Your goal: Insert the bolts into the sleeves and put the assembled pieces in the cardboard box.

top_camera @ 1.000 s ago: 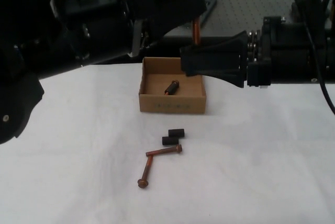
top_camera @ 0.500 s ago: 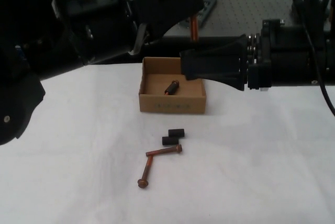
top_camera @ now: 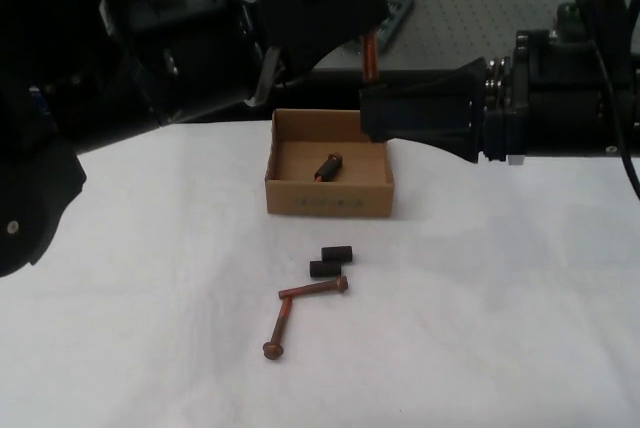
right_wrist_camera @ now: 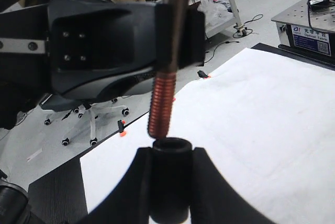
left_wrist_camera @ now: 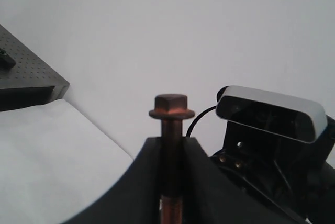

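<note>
The left claw (left_wrist_camera: 171, 145) is clamped on a bolt (left_wrist_camera: 171, 110), upright, head up, in the upper middle of the high view. The right claw (right_wrist_camera: 170, 153) is clamped on a sleeve (right_wrist_camera: 170, 187) right under the bolt's tip; they may be touching, hard to tell. Below sits the box (top_camera: 330, 205) with one piece (top_camera: 328, 165) inside; the right claw hides its far right corner. Lower down, on the white cloth (top_camera: 480, 308), lie two loose sleeves (top_camera: 337, 254) and two loose bolts (top_camera: 314, 288).
</note>
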Controlling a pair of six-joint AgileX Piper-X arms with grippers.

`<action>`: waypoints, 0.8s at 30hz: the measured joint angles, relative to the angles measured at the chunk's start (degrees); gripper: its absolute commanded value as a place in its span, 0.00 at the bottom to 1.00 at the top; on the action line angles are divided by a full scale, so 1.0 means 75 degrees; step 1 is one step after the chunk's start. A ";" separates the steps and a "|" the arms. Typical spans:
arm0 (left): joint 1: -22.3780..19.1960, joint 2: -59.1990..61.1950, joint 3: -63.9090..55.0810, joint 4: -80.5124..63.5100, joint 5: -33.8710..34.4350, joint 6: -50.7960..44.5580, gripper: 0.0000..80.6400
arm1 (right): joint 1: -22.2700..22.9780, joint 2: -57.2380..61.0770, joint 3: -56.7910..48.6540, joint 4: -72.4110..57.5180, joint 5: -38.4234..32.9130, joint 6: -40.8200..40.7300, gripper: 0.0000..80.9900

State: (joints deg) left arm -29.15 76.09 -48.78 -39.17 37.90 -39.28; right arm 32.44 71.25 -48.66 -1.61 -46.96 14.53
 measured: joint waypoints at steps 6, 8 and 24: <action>0.0000 0.0000 0.0000 0.0069 0.0000 0.0012 0.01 | 0.0000 0.0000 0.0000 0.0000 -0.0054 0.0000 0.02; 0.0000 0.0000 0.0000 0.0221 0.0000 0.0069 0.01 | 0.0000 0.0000 0.0000 0.0000 -0.0067 0.0000 0.02; 0.0000 0.0000 0.0008 0.0410 0.0000 0.0180 0.01 | 0.0000 0.0000 0.0000 0.0000 0.0135 0.0000 0.02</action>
State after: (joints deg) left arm -29.15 76.09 -48.72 -36.09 37.90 -37.93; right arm 32.44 71.25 -48.66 -1.61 -45.95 14.53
